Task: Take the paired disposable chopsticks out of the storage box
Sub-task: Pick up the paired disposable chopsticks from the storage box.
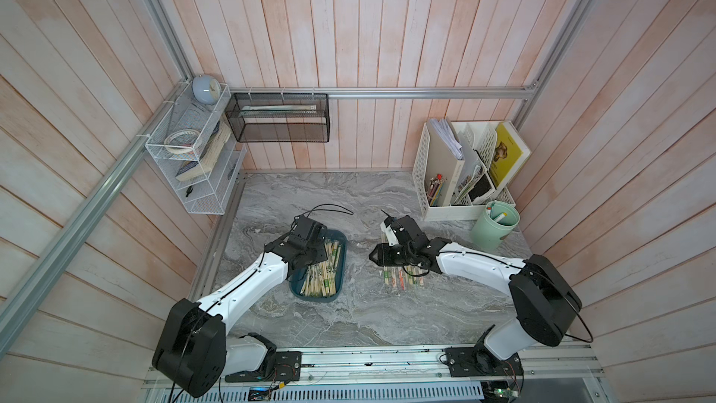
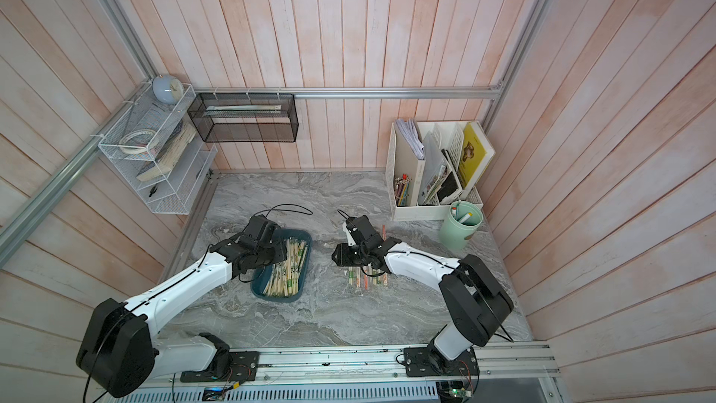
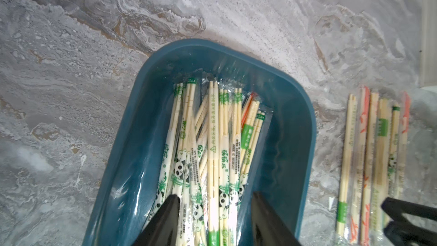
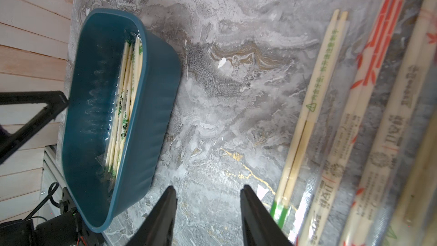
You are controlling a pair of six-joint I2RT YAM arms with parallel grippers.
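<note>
The shallow dark teal-blue plastic storage box (image 1: 299,284) with rounded corners sits on the grey veined marble tabletop (image 1: 348,323), left of centre in both top views. It holds a loose heap of paired disposable chopsticks (image 3: 214,138), thin pale bamboo sticks in clear sleeves printed with green bamboo, pandas and a little red. The black left gripper (image 3: 215,195) hovers above the box, its two fingers (image 3: 170,216) standing apart over several sleeved pairs, pinching none of them. To the right of the box, apart from it on bare marble, a row of sleeved chopstick pairs (image 1: 399,279) lies side by side, some marked green and some red. The black right gripper (image 4: 208,187) hangs over the marble between the box and that row, its jaws released with only tabletop between them, touching neither. In the far right corner stand a white perforated plastic file organiser (image 1: 420,172) and a mint green round cup (image 1: 489,232)
</note>
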